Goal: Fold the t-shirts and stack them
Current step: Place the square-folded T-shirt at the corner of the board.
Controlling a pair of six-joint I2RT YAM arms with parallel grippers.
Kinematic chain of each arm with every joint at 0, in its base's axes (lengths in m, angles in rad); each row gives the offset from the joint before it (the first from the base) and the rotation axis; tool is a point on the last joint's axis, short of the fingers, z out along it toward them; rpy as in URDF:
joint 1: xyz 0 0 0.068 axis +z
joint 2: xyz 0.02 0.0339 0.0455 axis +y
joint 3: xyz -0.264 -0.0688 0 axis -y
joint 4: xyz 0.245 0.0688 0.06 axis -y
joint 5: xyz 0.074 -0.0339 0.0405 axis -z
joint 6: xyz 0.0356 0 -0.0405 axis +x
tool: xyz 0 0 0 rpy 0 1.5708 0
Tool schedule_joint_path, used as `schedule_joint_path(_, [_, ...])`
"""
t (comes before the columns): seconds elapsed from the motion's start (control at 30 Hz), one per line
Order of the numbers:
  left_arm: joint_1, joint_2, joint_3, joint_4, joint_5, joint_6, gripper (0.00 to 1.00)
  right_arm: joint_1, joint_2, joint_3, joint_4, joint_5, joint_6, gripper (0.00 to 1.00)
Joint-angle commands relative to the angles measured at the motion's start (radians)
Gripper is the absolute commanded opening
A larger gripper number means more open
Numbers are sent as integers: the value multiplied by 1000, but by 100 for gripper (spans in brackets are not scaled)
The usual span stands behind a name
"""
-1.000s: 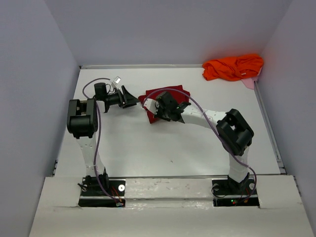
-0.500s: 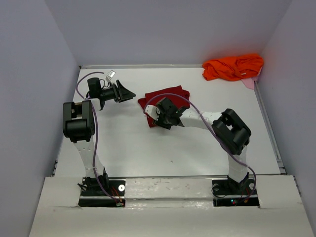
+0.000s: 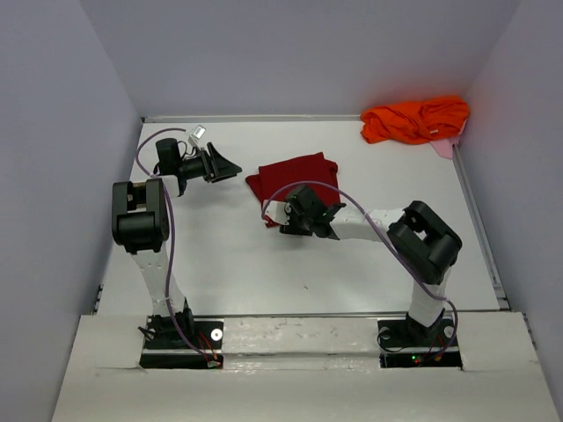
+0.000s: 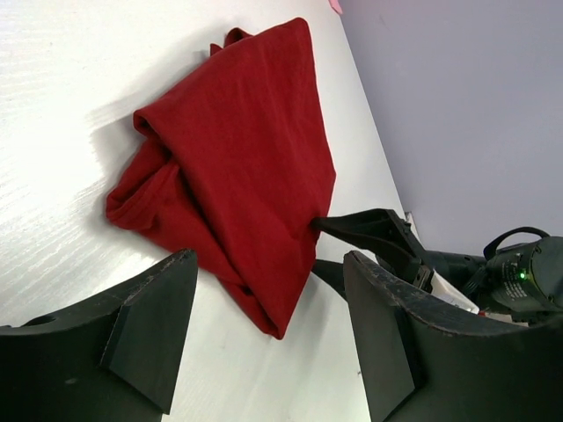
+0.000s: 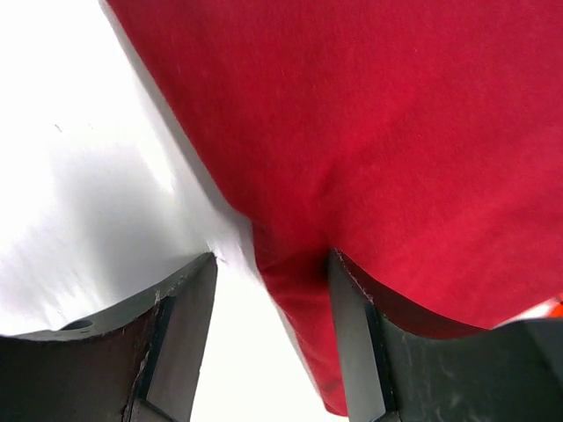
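Jaws both wide, right pair astride red t-shirt (image 5: 396, 132) edge; orange t-shirt (image 3: 415, 120) (far corner) in overhead and right wrist views.

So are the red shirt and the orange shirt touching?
Apart. The top view shows bare white table between the red shirt, mid-table, and the orange shirt bunched in the far right corner.

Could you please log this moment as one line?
red t-shirt: roughly folded | orange t-shirt: crumpled, far corner | left gripper: jaws open, clear | right gripper: jaws open at red edge
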Motion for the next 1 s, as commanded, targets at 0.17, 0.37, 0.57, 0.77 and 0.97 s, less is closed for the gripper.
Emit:
schedule_joint_path(0.17, [-9, -1, 6, 9, 42, -6, 77, 6, 79, -143, 283, 166, -209, 59])
schedule_joint_path(0.37, [-9, 3, 9, 9, 46, -8, 77, 6, 147, -158, 412, 168, -224, 59])
schedule_joint_path(0.57, [-10, 18, 5, 9, 42, -6, 77, 6, 158, -100, 369, 138, -154, 18])
schedule_joint_path(0.77, [-24, 38, -18, 9, 14, 8, 77, 6, 133, -27, 268, 114, -94, 0])
schedule_joint_path(0.97, [-59, 45, -47, 9, -21, 41, 77, 6, 112, 84, 175, 108, -51, 0])
